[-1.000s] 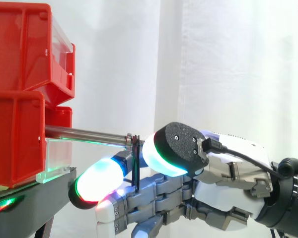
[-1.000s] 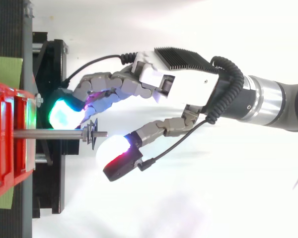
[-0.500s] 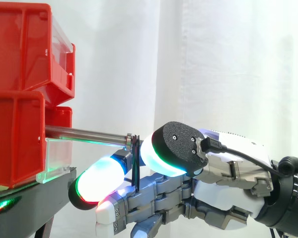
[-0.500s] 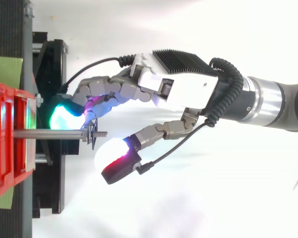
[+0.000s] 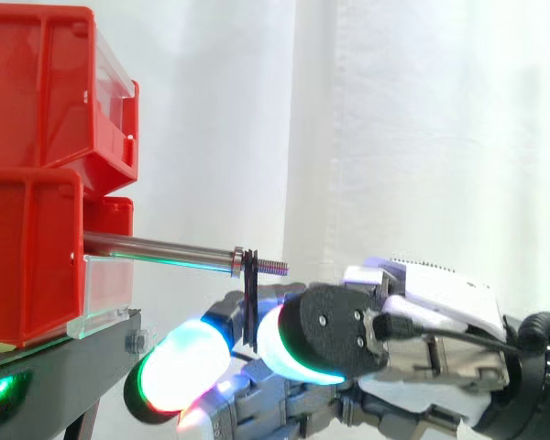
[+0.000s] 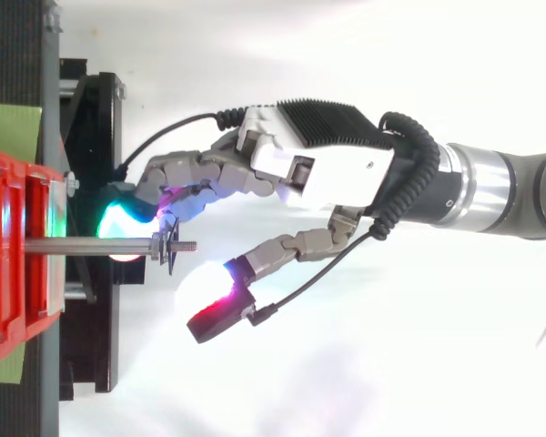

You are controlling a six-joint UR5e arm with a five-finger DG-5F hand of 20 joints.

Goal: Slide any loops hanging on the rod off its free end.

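Observation:
A steel rod (image 5: 160, 248) sticks out rightward from the red bins (image 5: 32, 183) and ends in a short threaded tip (image 5: 273, 267). A thin black loop (image 5: 250, 298) hangs from the rod just behind that tip, seen from above as a small dark piece (image 6: 168, 248). My hand (image 5: 431, 316) sits below and right of the rod's free end. One glowing finger pad (image 5: 179, 367) is on the bin side of the loop and the thumb pad (image 5: 293, 344) is on the free-end side. The fingers are relaxed and spread and nothing is pinched. From above, the hand (image 6: 328, 168) reaches in from the right.
The red bins stand stacked on a black stand (image 5: 55, 376), with a clear front panel (image 5: 105, 289) under the rod. A white curtain (image 5: 422, 128) hangs behind. Past the rod's tip to the right there is open air above the hand.
The hand has dropped lower. Its thumb pad, which covered the rod's tip, now sits beneath it and the threaded end is bare. The loop has stayed in place.

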